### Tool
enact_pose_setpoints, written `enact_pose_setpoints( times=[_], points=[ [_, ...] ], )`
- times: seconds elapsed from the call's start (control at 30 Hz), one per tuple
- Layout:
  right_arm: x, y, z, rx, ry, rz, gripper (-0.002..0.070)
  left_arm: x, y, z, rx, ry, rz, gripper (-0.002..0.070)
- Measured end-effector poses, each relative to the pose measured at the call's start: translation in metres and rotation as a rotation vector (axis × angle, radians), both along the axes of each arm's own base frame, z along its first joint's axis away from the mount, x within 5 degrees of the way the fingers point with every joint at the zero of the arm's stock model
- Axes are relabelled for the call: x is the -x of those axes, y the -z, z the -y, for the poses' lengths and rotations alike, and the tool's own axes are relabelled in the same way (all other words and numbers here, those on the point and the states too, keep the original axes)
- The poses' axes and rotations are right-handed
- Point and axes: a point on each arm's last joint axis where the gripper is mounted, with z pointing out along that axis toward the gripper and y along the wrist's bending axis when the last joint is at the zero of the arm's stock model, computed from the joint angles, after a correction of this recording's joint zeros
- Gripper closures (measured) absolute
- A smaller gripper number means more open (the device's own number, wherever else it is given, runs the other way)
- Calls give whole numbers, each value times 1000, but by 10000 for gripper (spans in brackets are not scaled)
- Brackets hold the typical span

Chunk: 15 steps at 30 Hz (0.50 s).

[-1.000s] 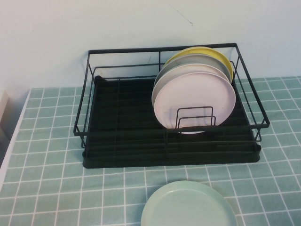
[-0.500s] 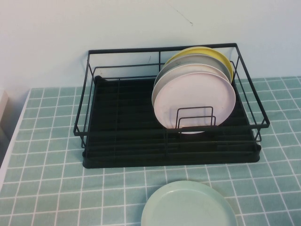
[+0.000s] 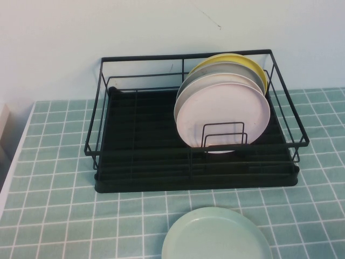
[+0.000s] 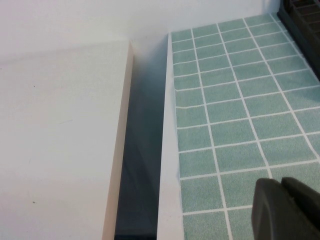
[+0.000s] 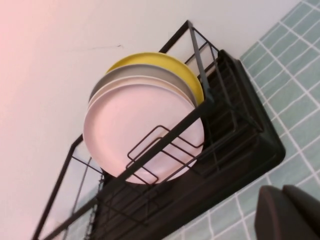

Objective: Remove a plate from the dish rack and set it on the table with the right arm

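Four plates stand on edge in the dish rack (image 3: 197, 124); the plate (image 3: 222, 114), pale pink, matte, shallow-rimmed, is frontmost. The right gripper (image 5: 287, 210), pressed together, hangs well short of it over the table (image 3: 59, 216); it should spread, then pinch the top rim and lift straight up. The left gripper (image 4: 285, 207), apparently closed, idles far aside.

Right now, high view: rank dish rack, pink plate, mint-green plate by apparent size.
1. dish rack, clearly largest.
2-3. pink plate and mint-green plate: unsure. The green one is nearer the camera and cut off by the frame edge, so no ranking.
Neither gripper shows in this view.
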Motion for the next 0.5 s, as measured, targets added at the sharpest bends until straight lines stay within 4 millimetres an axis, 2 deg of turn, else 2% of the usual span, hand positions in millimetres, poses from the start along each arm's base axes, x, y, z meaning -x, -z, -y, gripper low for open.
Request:
enact_pose_setpoints(
  times=[0.23,0.4,0.47,0.5],
  points=[
    [0,-1,1,147,-15,42,678,0,0,0,0,0,0,678],
    [0,-1,0,191,-27,51,678,0,0,0,0,0,0,678],
    [2,-6,-3,249,-74,63,678,0,0,0,0,0,0,678],
    [3,-15,-5,292,-98,91,678,0,0,0,0,0,0,678]
  ],
)
